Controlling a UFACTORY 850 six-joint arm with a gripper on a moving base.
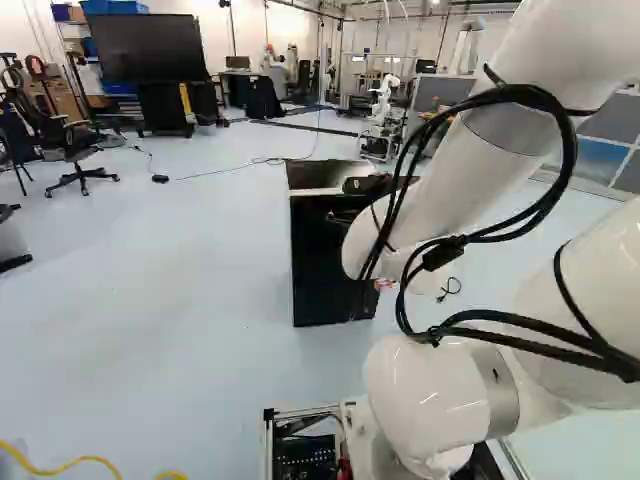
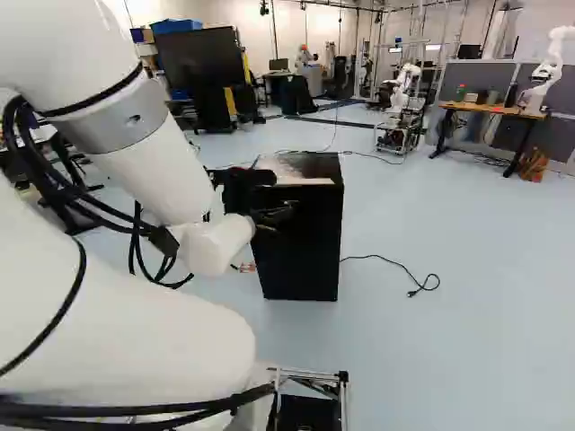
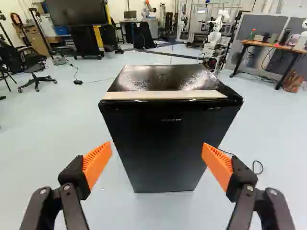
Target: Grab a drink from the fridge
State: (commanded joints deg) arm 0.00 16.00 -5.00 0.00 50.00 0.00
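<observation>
In the right base view my gripper [image 2: 272, 215] is at the near side of a small black fridge [image 2: 310, 247], partly hidden by the arm. The wrist view shows the gripper [image 3: 156, 150] open, its orange pads wide apart with nothing held between them. Ahead of the fingers stands the fridge [image 3: 160, 129], upright, with its door closed and a pale strip [image 3: 163, 95] along the front of its top. In the left base view the arm covers part of the fridge [image 1: 318, 270]. No drink shows; the inside of the fridge is hidden.
A black cable [image 2: 386, 260] lies on the floor beside the fridge. Farther back are a desk [image 2: 490, 109], another robot [image 2: 402, 99], a large screen on a stand [image 1: 145, 48] and an office chair [image 1: 80, 150]. A yellow cable [image 1: 60, 467] lies near the base.
</observation>
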